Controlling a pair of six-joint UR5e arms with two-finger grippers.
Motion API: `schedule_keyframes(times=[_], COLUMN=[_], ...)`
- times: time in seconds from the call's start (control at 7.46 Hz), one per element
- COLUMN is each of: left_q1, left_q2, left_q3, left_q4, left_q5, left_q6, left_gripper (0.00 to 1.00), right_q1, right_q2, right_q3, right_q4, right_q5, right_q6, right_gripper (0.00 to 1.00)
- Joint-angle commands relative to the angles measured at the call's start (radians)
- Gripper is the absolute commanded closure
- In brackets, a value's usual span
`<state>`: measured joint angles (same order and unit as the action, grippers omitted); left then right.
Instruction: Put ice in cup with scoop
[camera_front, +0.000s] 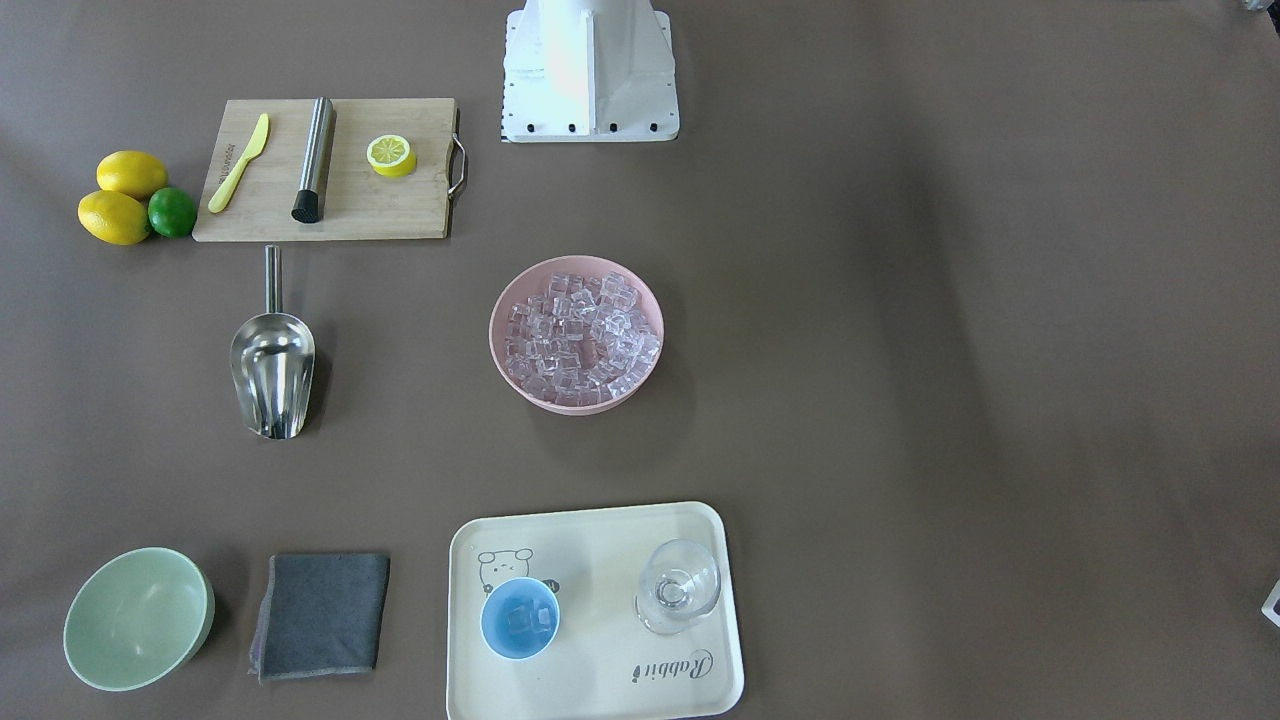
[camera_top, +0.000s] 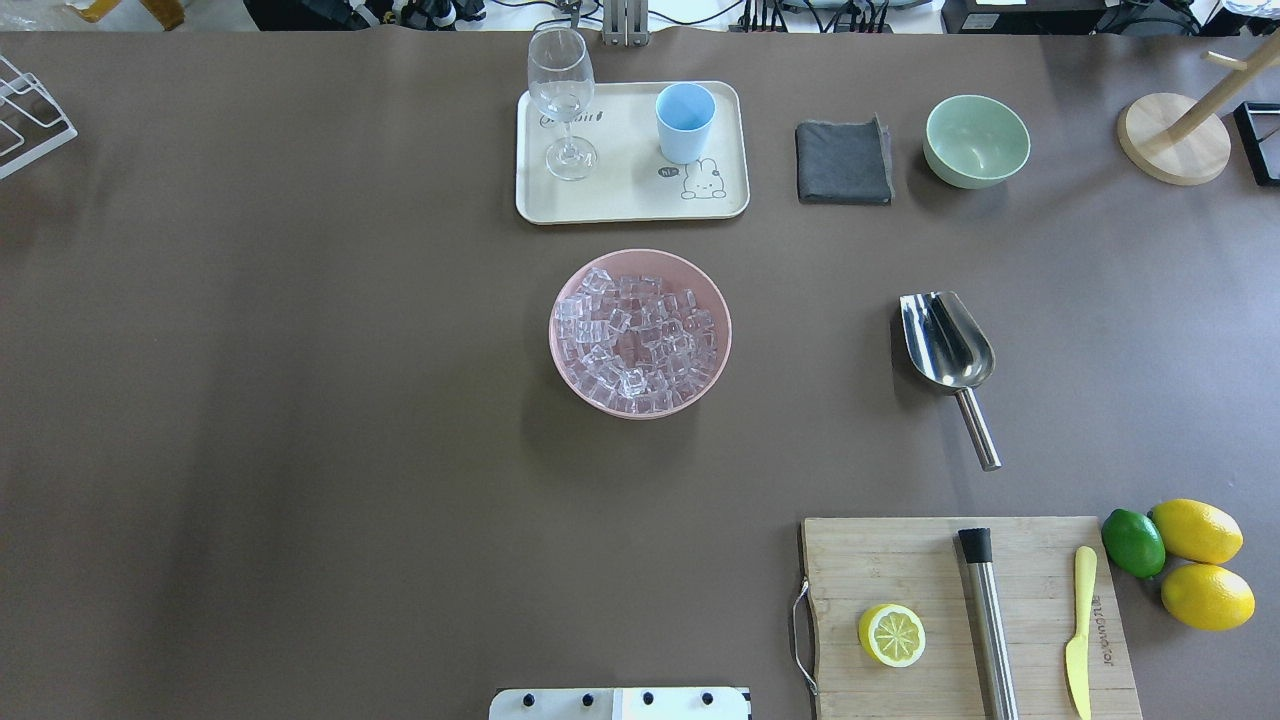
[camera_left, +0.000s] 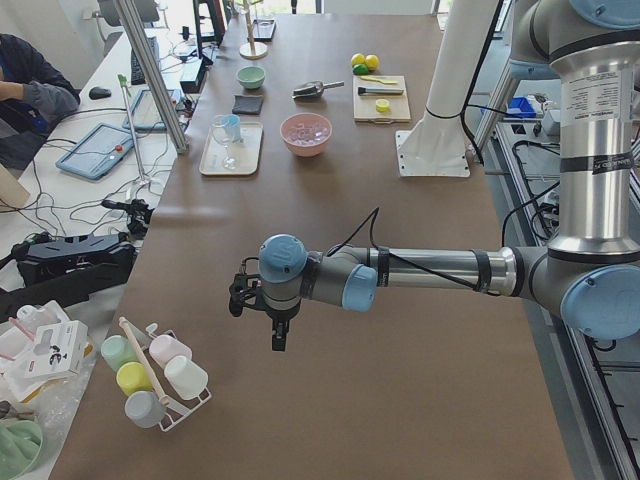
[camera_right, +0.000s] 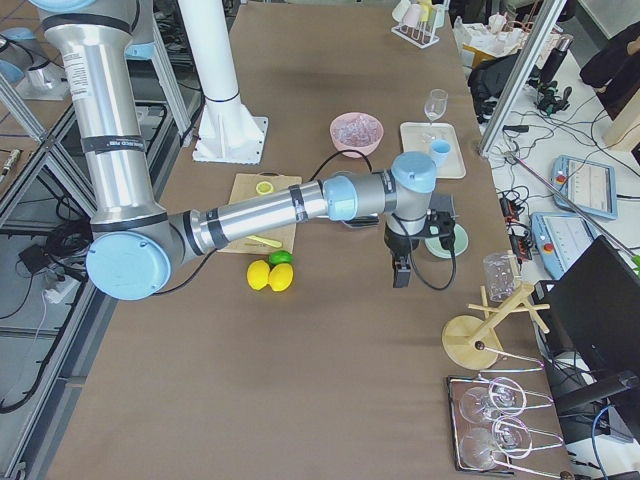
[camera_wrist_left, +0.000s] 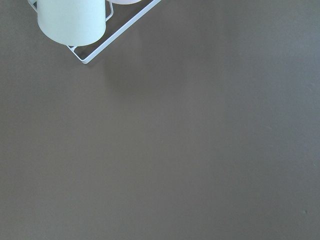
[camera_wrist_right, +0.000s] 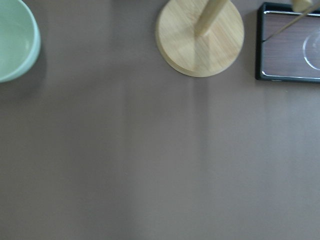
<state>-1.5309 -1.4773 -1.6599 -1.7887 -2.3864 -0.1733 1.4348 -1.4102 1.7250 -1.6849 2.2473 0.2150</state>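
Note:
The ice (camera_front: 577, 335) fills a pink bowl (camera_top: 575, 375) at the table's middle. The light-blue cup (camera_front: 520, 618) stands on a cream tray (camera_front: 600, 545) and holds a few cubes; it also shows in the overhead view (camera_top: 685, 122). The steel scoop (camera_front: 272, 365) lies empty on the table, held by nothing, its handle toward the cutting board. My left gripper (camera_left: 277, 335) hangs over bare table far from these things. My right gripper (camera_right: 400, 272) hangs near the green bowl. I cannot tell whether either is open or shut.
A clear glass (camera_front: 678, 587) stands on the tray beside the cup. A cutting board (camera_front: 400, 210) holds a lemon half, a steel rod (camera_front: 312, 160) and a yellow knife. Lemons and a lime (camera_front: 172, 212), a green bowl (camera_front: 138, 618), a grey cloth (camera_front: 320, 615) and a wooden stand (camera_top: 1172, 140) lie around.

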Motion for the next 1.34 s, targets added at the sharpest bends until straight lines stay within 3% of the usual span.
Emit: schedule_keyframes(times=[0.0, 1.21], left_q1=[0.000, 0.005], left_q2=[-0.001, -0.015], left_q3=[0.000, 0.005], left_q4=[0.000, 0.006], left_q5=[0.000, 0.004], left_q6=[0.000, 0.002], left_gripper=[0.02, 0.02], right_q1=[0.098, 0.099], right_q2=[-0.065, -0.108], right_q3=[-0.109, -0.108], right_q4=[0.007, 0.005], right_q5=[0.003, 0.060], right_q6=[-0.242, -0.235], right_gripper=[0.00, 0.00])
